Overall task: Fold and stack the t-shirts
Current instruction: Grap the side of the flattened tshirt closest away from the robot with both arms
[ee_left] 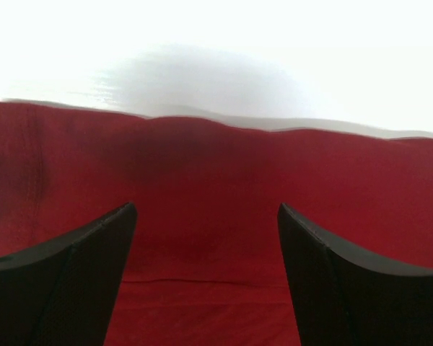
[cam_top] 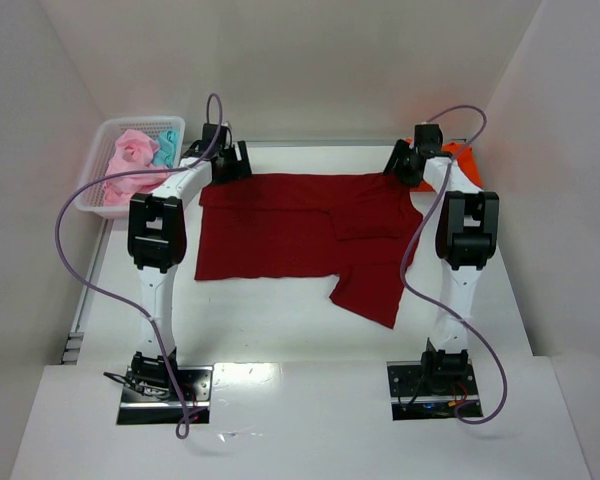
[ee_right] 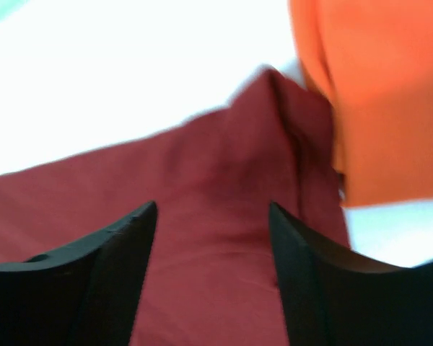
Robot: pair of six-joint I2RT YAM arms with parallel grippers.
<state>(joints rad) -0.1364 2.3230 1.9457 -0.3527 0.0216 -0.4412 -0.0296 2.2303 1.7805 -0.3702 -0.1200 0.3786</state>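
One dark red shirt spread out, two open claws at its far edge

On the white surface [cam_top: 280,340] lies one dark red t-shirt [cam_top: 280,235], spread flat with its right part folded over. One white basket [cam_top: 102,140] at the far left holds a pink heap [cam_top: 130,160], its count unclear, and one teal shirt [cam_top: 165,150]. One orange shirt [cam_top: 465,158] lies at the far right corner. The left claw [ee_left: 206,209] is wide open over the red shirt's far left edge, gripping nothing. The right claw [ee_right: 213,205] is open above its far right corner, beside the orange shirt.
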